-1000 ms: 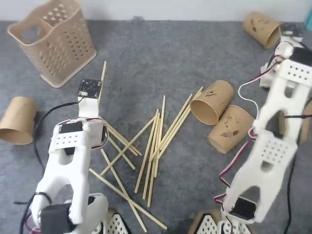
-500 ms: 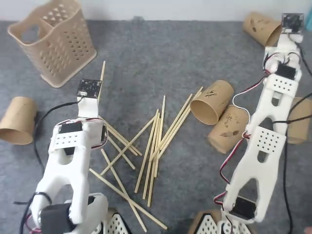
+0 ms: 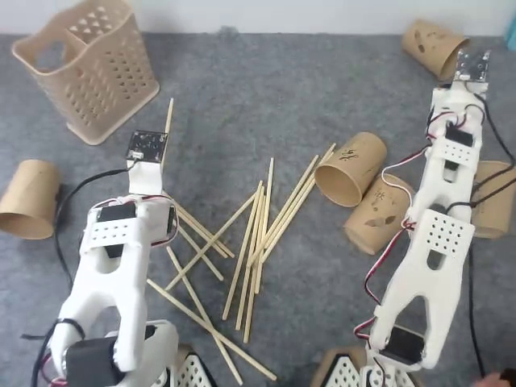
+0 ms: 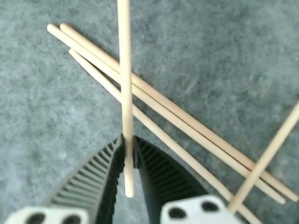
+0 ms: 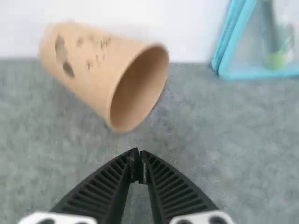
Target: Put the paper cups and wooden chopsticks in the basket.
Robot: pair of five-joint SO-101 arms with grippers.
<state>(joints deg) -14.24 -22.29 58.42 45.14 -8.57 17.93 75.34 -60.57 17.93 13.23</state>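
Observation:
My left gripper is shut on one wooden chopstick, which sticks out ahead of the jaws and crosses three others lying on the grey mat. From above, that chopstick points toward the far wall, just right of the basket at the far left. My right gripper is shut with nothing in it, a short way in front of the open mouth of a paper cup lying on its side. This cup lies at the far right corner. Several loose chopsticks are scattered mid-table.
Two cups lie side by side right of centre. Another cup is partly behind the right arm, and one cup lies at the left edge. A blue-framed object stands by the white wall beyond the far cup.
The right arm has stretched out to the far right corner, toward the cup lying there. The left arm and its chopstick have stayed put.

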